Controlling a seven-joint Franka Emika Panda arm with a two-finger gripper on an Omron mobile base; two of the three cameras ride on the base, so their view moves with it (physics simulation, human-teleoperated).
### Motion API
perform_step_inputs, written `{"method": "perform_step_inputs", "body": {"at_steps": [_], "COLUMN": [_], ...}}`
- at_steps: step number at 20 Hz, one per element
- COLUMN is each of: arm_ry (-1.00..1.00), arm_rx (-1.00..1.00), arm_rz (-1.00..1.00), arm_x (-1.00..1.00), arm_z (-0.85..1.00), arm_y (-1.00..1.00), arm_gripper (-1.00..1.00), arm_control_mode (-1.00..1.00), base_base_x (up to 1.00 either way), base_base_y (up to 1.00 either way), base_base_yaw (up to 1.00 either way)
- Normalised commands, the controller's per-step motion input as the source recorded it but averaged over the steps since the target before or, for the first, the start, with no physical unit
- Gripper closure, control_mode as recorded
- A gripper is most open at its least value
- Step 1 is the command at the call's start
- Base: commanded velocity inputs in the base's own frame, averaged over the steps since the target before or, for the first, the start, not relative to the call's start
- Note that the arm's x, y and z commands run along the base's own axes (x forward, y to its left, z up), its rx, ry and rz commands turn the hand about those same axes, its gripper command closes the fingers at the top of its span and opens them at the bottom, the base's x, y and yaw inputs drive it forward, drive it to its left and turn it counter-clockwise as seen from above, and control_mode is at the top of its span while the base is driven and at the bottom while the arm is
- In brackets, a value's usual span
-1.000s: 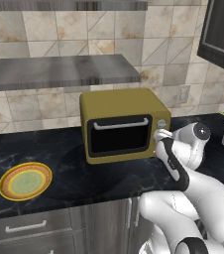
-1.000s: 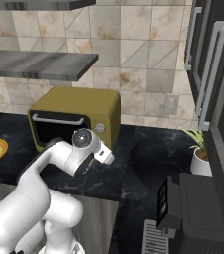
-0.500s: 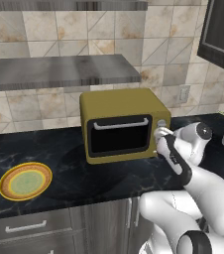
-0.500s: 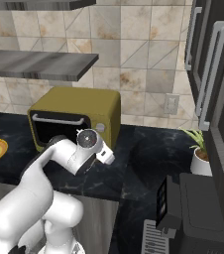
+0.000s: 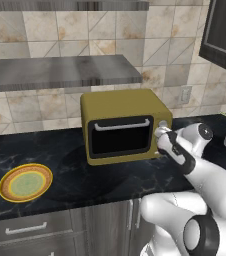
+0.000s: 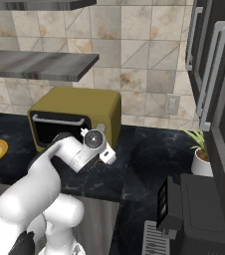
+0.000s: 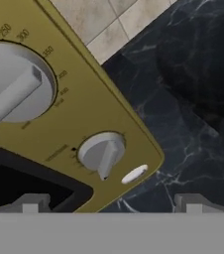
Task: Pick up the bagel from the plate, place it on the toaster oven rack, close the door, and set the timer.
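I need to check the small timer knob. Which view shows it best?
The hand view: the small knob is close, its pointer clear. The left base view has the arm covering it; the right base view hides it behind the hand.

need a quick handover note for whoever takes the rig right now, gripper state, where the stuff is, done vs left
Gripper: open, holding nothing, right up against the toaster oven's control panel, pointing at the small lower knob; not seen touching it.
Plate: on the counter left of the oven, no bagel on it.
Door: shut. Bagel and rack not visible behind the dark glass, so placement can't be confirmed.
Done: plate cleared, door closed.
Left: turn the timer knob. Which of the two knobs, large upper knob or small lower one, is the timer I can't tell.
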Motion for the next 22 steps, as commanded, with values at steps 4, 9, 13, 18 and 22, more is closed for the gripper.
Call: {"method": "perform_step_inputs", "body": {"at_steps": [4,9,13,18,22], "arm_ry": [0.00,0.00,0.00,-0.01,-0.02], "arm_rx": [0.05,0.04,0.04,0.04,0.02], "arm_rz": [0.00,0.00,0.00,0.00,0.00], "arm_x": [0.09,0.14,0.21,0.24,0.22], "arm_z": [-0.16,-0.14,-0.08,-0.08,-0.17], "arm_y": [-0.04,-0.01,0.00,-0.04,-0.08], "arm_gripper": [-1.00,-1.00,-1.00,-1.00,-1.00], "arm_control_mode": [-1.00,-1.00,-1.00,-1.00,-1.00], "base_base_x": [0.00,0.00,0.00,0.00,0.00], "base_base_y": [0.00,0.00,0.00,0.00,0.00], "base_base_yaw": [0.00,0.00,0.00,0.00,0.00]}}
